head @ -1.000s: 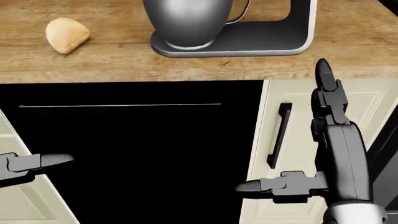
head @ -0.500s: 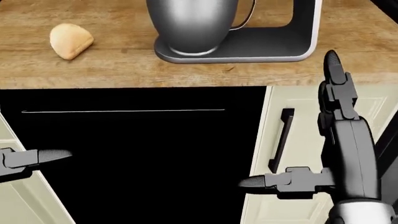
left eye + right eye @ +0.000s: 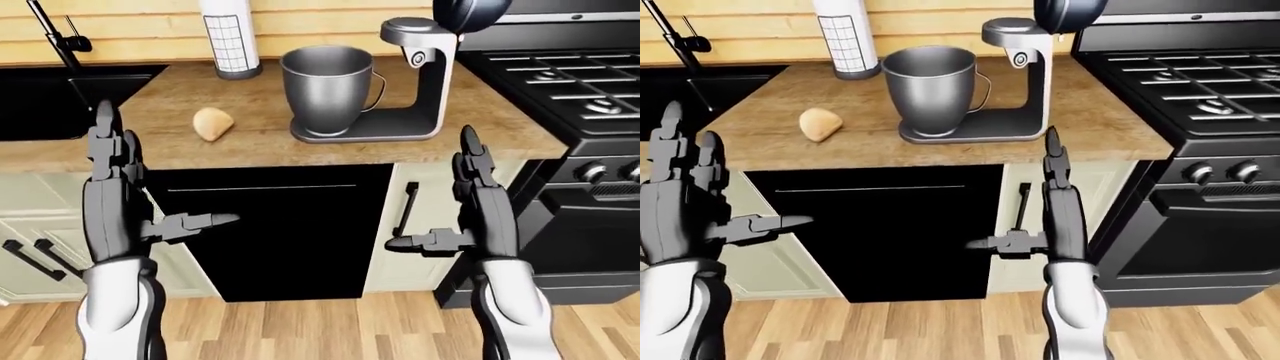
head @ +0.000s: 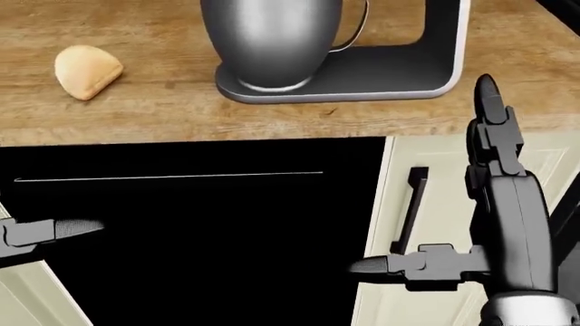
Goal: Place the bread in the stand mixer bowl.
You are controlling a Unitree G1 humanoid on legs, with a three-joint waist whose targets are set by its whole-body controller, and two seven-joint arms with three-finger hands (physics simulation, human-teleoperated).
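Note:
The bread (image 3: 212,123), a pale tan roll, lies on the wooden counter (image 3: 250,142) left of the stand mixer (image 3: 420,82). The mixer's steel bowl (image 3: 327,86) stands open and empty-looking under the raised head. My left hand (image 3: 125,187) is open, fingers pointing up, below and left of the bread, in front of the cabinets. My right hand (image 3: 470,202) is open too, fingers up, below the counter edge right of the mixer. Both hands are empty. In the head view the bread (image 4: 86,70) shows at the upper left.
A paper towel roll (image 3: 229,36) stands behind the bowl. A black sink (image 3: 60,105) with faucet is at the left. A black stove (image 3: 560,82) is at the right. A black dishwasher front (image 3: 270,225) sits under the counter.
The head view has shifted: counter, bread and mixer sit lower and a little left in the picture. The right hand stays raised; both hands stay open.

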